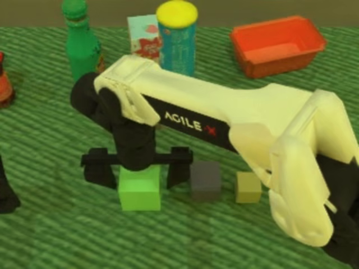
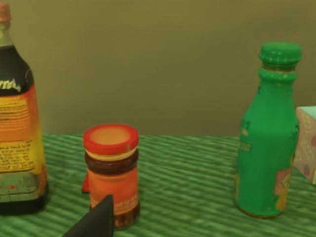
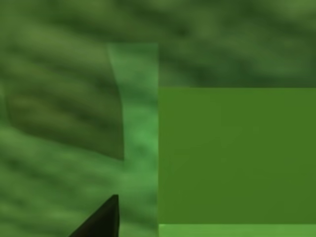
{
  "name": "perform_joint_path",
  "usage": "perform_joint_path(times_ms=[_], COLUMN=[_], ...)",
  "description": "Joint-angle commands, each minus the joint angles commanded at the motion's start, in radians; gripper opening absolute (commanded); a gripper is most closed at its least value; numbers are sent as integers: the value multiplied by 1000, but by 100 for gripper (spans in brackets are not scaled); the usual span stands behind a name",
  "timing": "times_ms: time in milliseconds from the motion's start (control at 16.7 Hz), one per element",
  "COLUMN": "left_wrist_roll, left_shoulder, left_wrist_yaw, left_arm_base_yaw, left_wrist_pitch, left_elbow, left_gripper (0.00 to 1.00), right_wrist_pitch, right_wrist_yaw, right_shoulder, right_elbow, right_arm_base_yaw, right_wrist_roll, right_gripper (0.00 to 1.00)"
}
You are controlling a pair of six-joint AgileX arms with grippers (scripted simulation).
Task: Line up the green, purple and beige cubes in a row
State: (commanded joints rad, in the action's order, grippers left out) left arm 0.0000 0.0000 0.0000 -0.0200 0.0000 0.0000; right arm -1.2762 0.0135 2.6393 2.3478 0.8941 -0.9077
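Top view. Green cube (image 1: 139,189): lower centre-left of the frame, resting on the tabletop (image 1: 56,235). Purple cube (image 1: 205,180): lower centre, just beside the green one with a small gap. Beige cube (image 1: 248,187): right of the purple one, again with a gap. The three lie in a roughly level line across the lower middle; by this showing the row looks formed, and what is left, as a judgement, is for the arm to lift clear. Right pincer (image 1: 137,167): directly over the green cube, its two dark fingers spread wide, one past each side of the cube's top, gripping nothing that can be seen. Left arm: only a dark piece shows at the lower left edge, parked. Green bottle (image 1: 83,42), yellow-lidded can (image 1: 176,36) and carton (image 1: 144,36) stand along the top; orange-red tub (image 1: 277,43) at upper right.

Left wrist view. No cubes appear. A red-lidded jar (image 2: 111,173) at lower centre-left, a large dark bottle (image 2: 17,128) at the left edge, the green bottle at right. One dark fingertip of the left pincer shows at the bottom; its opening cannot be told.

Right wrist view. The green cube fills the right and lower part of the frame, very close; tabletop elsewhere; one dark fingertip (image 3: 101,219) at the bottom, off the cube's face.
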Motion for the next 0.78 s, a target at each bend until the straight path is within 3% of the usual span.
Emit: perform_joint_path(times_ms=[300,780], left_wrist_roll=[0,0], left_shoulder=[0,0], left_wrist_yaw=[0,0], left_arm_base_yaw=[0,0], left_wrist_pitch=[0,0], left_elbow=[0,0], left_gripper=[100,100], right_wrist_pitch=[-64,-373], right_wrist_yaw=[1,2], right_shoulder=[27,130], right_elbow=[74,509], right_arm_base_yaw=[0,6], right_wrist_roll=[-3,-3], right_gripper=[100,100])
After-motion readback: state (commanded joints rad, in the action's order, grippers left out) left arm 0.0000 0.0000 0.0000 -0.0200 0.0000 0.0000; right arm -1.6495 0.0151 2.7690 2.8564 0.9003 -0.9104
